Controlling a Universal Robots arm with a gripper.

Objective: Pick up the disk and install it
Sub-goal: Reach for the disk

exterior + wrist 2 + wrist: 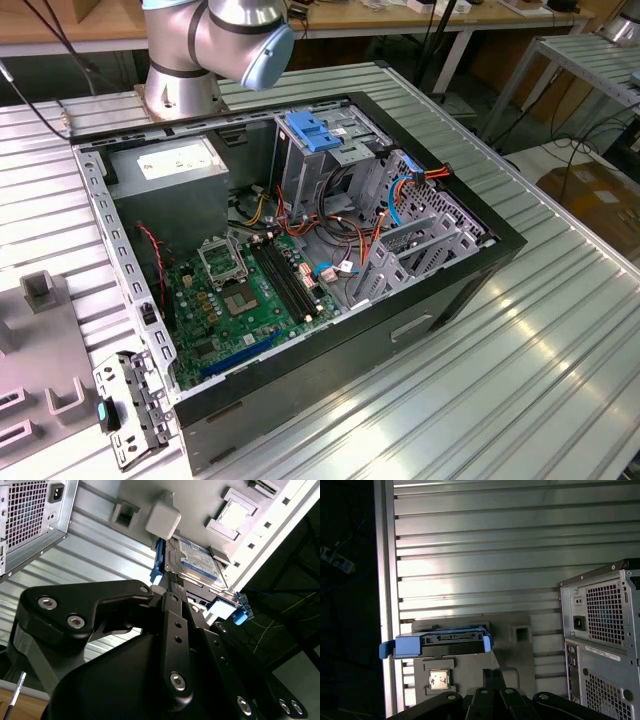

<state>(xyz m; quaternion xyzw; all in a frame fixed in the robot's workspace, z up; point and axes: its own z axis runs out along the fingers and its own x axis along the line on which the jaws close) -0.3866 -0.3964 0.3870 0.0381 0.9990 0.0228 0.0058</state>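
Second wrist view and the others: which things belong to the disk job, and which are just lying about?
Job: disk on the grey fixture plate; gripper close to it; open computer case.
Lying about: square chip on the plate; metal bracket beside the case.

A: Where does the arm [215, 40] stand?
B: On the far side, toward the exterior view's left. Its silver base [180, 95] sits low, and a joint [262, 52] with a pale blue cap bends over it.
A: And the gripper [169, 580]?
B: It's black. In the second wrist view its linkage spreads wide by the wrist and narrows toward the tip.
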